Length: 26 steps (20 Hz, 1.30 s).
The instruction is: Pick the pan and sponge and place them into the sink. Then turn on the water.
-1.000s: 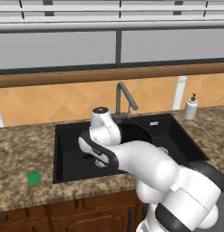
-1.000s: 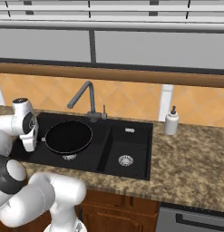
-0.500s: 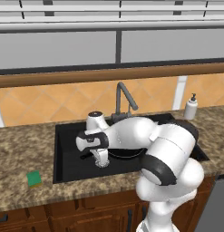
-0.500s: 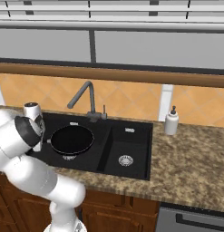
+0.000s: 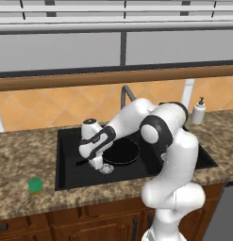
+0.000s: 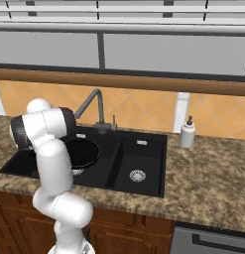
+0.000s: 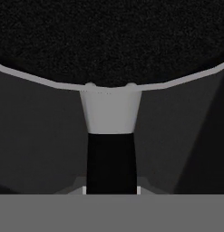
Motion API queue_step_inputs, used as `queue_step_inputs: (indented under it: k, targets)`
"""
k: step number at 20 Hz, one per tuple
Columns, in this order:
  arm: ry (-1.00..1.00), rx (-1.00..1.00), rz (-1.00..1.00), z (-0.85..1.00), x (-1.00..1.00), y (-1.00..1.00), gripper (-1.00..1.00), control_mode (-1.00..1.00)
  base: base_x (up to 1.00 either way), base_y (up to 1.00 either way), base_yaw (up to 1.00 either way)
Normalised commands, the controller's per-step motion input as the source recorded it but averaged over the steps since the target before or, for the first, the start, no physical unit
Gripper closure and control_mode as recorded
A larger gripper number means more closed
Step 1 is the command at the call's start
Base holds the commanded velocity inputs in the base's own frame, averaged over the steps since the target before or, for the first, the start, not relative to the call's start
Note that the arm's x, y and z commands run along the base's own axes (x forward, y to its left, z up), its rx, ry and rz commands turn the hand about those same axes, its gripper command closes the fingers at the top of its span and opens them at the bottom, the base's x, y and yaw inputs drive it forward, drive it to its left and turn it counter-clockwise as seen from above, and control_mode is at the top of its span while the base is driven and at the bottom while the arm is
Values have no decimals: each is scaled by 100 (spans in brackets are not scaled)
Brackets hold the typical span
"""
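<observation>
The black pan (image 5: 120,152) lies low in the left basin of the black sink (image 5: 66,181), close to the silver drain (image 5: 107,169). My gripper (image 5: 95,164) reaches down at the pan's left side and is shut on its thin handle (image 5: 82,163). In the hand view the handle (image 7: 111,154) runs straight up from between my fingertips, gripper (image 7: 111,192), to the pan's rim and dark inside (image 7: 111,41). The green sponge (image 5: 35,185) lies on the counter left of the sink. The grey faucet (image 5: 127,94) stands behind the basin with no water running.
A white soap dispenser (image 5: 198,111) stands on the counter right of the sink. From the right base view, the pan (image 6: 85,153) sits behind my arm, next to the narrower right basin (image 6: 142,164); faucet (image 6: 93,105) and dispenser (image 6: 187,133) stand at the back.
The hand has stayed at about the same height in the left basin with the pan's handle still in its grip, and the arm's elbow has swung up and to the right. The sponge has not moved.
</observation>
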Motion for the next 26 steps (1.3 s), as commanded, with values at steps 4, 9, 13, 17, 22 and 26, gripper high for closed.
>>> queue_step_inputs:
  k: [4,9,13,17,22,26]
  targets:
    - [4,-8,-2,-44,39,40,100,-100,0,0,0]
    - [0,-13,-6,-36,10,47,100,-100,0,0,0]
    - [-3,-13,-9,-33,0,26,100,-100,0,0,0]
    - [-7,-11,-13,-46,-4,1,100,-100,0,0,0]
    - [-1,-7,-14,-55,-5,0,100,-100,0,0,0]
    - [0,-6,-15,-47,0,0,100,-100,0,0,0]
